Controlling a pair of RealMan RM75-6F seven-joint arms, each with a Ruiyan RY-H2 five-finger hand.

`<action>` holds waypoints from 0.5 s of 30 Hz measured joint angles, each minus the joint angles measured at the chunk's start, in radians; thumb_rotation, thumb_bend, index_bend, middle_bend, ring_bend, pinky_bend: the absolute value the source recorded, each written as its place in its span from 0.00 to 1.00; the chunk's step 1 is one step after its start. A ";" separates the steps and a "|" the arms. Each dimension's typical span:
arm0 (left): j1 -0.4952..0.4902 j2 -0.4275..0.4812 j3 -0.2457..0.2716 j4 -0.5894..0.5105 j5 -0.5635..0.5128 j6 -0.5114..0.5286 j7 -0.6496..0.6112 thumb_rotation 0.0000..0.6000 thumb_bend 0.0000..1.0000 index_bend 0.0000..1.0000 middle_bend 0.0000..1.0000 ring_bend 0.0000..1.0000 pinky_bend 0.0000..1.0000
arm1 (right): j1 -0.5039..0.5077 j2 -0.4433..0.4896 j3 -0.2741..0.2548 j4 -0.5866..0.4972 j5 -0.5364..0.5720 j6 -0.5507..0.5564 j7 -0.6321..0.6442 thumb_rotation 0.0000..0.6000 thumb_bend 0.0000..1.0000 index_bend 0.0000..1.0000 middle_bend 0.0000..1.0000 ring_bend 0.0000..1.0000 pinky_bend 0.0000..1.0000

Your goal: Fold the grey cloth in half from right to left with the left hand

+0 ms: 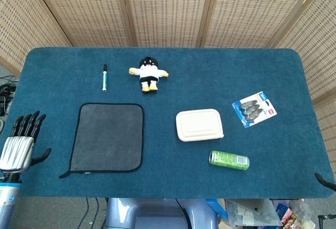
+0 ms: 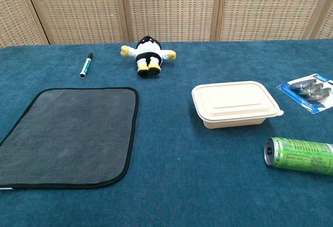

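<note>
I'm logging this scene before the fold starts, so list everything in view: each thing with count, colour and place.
Flat grey cloth with black trim: one, spread open at the table's left front.
Black-capped marker pen: one, white and green, behind the cloth.
Small plush doll: one, black, white and yellow, lying at the back, right of the marker.
Lidded cream plastic box: one, centre, right of the cloth.
Green drink can: one, on its side, in front of the box.
Blue blister pack: one, holding dark grey items, far right.
Blue-carpeted table: one, under everything.
Left hand: silver and black, fingers apart, over the table's left edge, holding nothing.
Right hand: only a dark tip at the right front edge.
</note>
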State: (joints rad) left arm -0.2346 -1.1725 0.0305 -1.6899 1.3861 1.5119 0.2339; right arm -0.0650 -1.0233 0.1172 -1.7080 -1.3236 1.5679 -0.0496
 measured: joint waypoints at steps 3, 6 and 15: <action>0.003 0.000 -0.005 0.000 0.004 -0.007 -0.002 1.00 0.26 0.00 0.00 0.00 0.00 | -0.001 0.000 0.001 0.000 0.003 0.000 -0.003 1.00 0.00 0.00 0.00 0.00 0.00; 0.001 -0.001 -0.010 -0.002 0.005 -0.018 0.002 1.00 0.26 0.00 0.00 0.00 0.00 | -0.002 -0.001 0.003 0.001 0.007 0.001 -0.004 1.00 0.00 0.00 0.00 0.00 0.00; -0.140 -0.004 -0.042 0.031 0.081 -0.202 0.027 1.00 0.27 0.00 0.00 0.00 0.00 | 0.002 0.003 0.014 0.000 0.032 -0.012 0.000 1.00 0.00 0.00 0.00 0.00 0.00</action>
State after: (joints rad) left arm -0.3748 -1.1762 -0.0116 -1.6588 1.4674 1.3102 0.2610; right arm -0.0632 -1.0207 0.1316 -1.7079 -1.2917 1.5564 -0.0500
